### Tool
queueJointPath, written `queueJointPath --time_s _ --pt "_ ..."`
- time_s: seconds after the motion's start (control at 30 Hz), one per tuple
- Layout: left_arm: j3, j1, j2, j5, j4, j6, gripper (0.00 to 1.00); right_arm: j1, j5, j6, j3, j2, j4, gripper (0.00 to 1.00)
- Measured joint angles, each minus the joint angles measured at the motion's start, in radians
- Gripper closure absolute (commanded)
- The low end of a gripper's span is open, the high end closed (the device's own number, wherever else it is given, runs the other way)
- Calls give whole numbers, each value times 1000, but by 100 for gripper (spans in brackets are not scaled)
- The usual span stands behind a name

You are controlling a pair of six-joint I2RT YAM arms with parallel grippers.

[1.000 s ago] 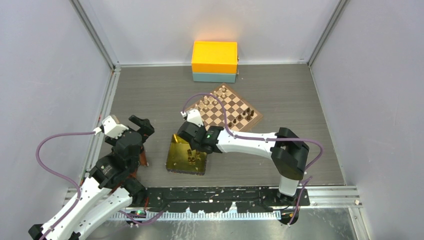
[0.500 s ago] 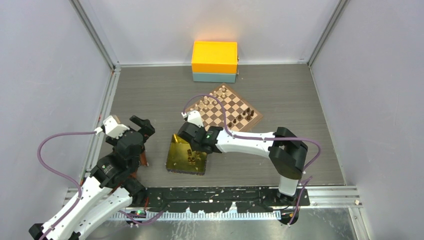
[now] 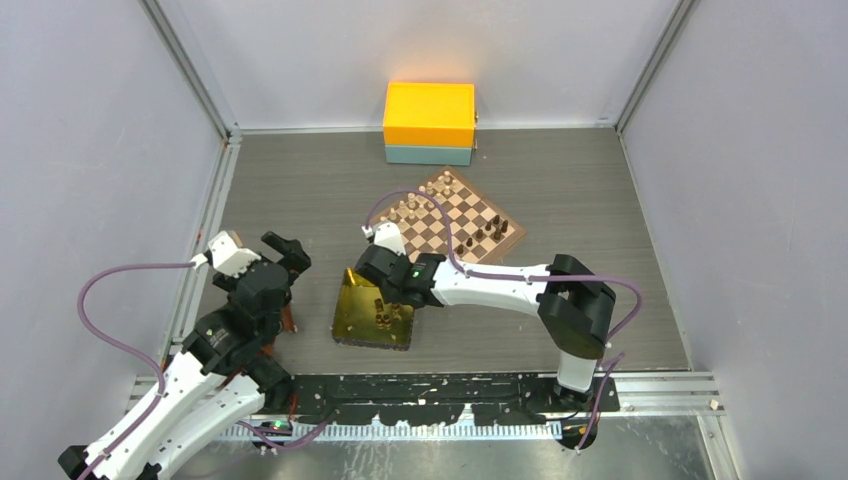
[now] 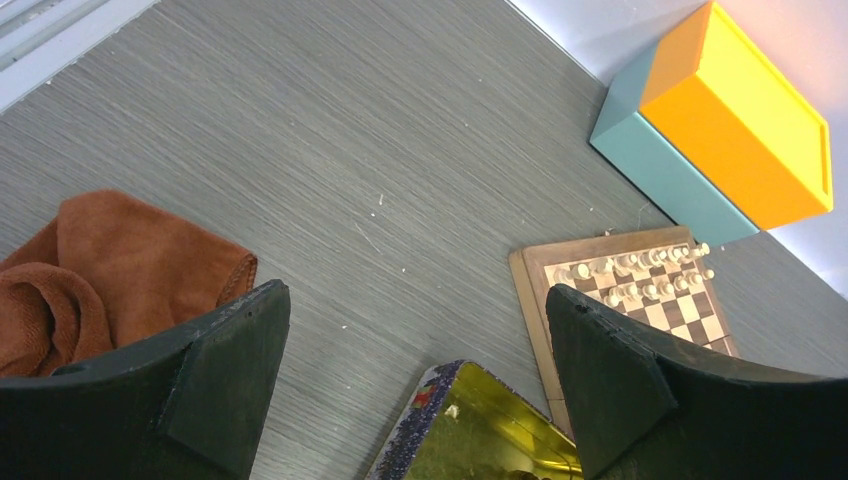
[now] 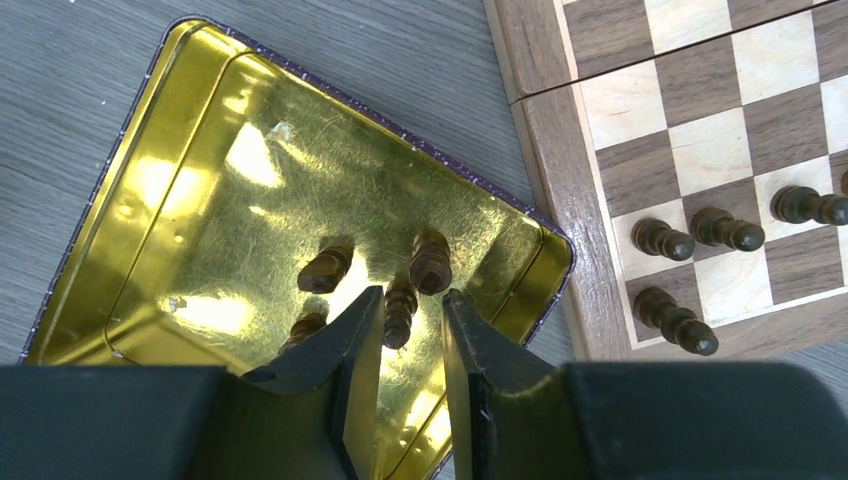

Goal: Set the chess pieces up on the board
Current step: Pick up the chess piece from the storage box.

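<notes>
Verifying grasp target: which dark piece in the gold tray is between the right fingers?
The middle dark chess piece, in the gap between the right fingers; its neighbours sit outside.

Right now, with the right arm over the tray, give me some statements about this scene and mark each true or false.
1. The right claw hangs over the gold tray with a dark piece between its fingers. True.
2. The left claw grips the brown cloth. False: it is open and empty; the cloth lies on the table beside it.
3. Some pale pieces stand on the board. True.
4. The tray is empty. False: several dark pieces are in it.
</notes>
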Motion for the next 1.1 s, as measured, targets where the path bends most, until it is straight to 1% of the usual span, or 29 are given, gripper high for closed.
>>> queueJointPath --time_s 0.3,0.6,0.73,1.1 --pt "-3 0 3 0 2 0 0 58 -12 0 -17 -39 -30 65" --pt "-3 0 3 0 2 0 0 128 -62 0 -27 -77 -54 58" --pt "-4 0 3 0 2 0 0 131 -93 -1 -49 -77 -61 54" --pt "-5 0 2 0 2 0 0 130 -134 -43 -68 -69 -51 54"
